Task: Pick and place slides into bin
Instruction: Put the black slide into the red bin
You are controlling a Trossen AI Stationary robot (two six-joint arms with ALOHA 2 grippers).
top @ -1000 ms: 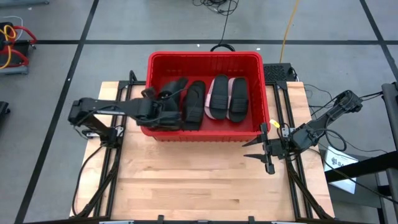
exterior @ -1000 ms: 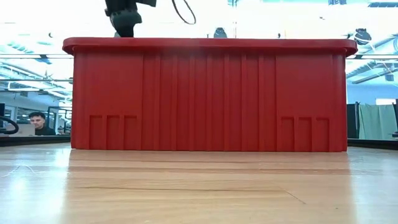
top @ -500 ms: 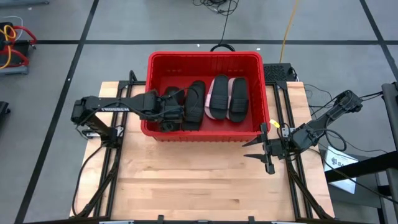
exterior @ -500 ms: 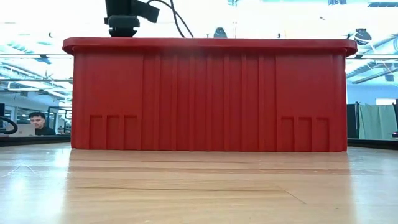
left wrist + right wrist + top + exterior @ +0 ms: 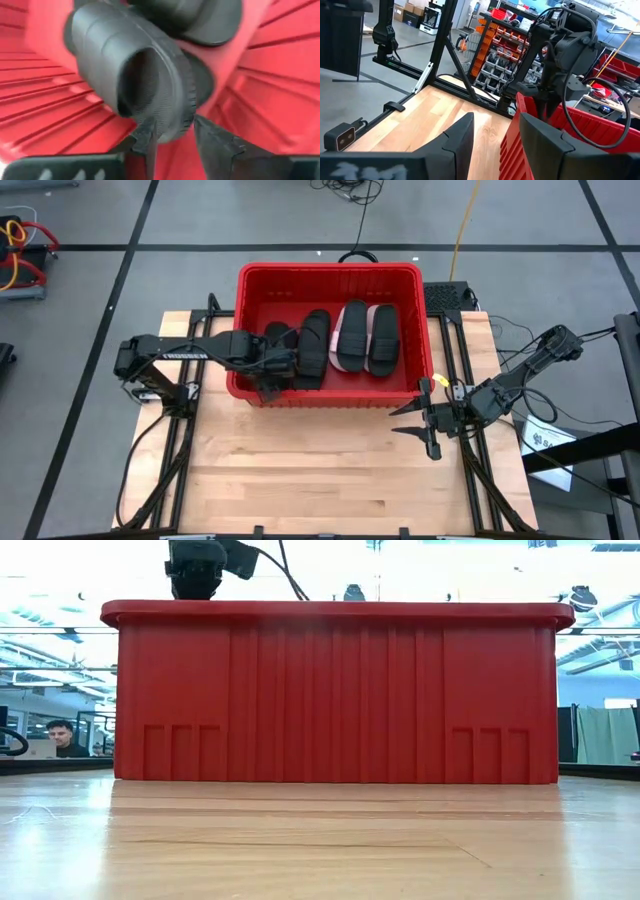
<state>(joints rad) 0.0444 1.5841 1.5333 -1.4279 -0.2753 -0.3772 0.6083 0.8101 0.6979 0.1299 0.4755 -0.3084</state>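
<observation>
High view, bin: the red bin (image 5: 330,275) stands at the far middle of the wooden table (image 5: 320,480).
High view, slides: black slides (image 5: 313,348) lie in the bin's left half; two black slides with pink edges rest side by side in the right half.
High view, left arm: reaches over the bin's left wall; white lettering on the link reads "TROSSEN"; left gripper (image 5: 272,370) is low inside the near-left corner, by the black slides.
High view, right gripper (image 5: 432,420): waits just outside the bin's near-right corner, fingers parted, holding nothing.
Low view: the bin's ribbed wall (image 5: 340,690) fills the middle; the left arm's wrist (image 5: 200,565) shows above the rim; a person (image 5: 62,738) sits far behind.
Left wrist view: a black slide (image 5: 135,75) lies tilted on the red floor, its edge between the parted fingertips (image 5: 150,132); whether they touch it I cannot tell.
Right wrist view: spread fingers (image 5: 462,132) over bare table; the bin's corner (image 5: 530,107) near.
</observation>
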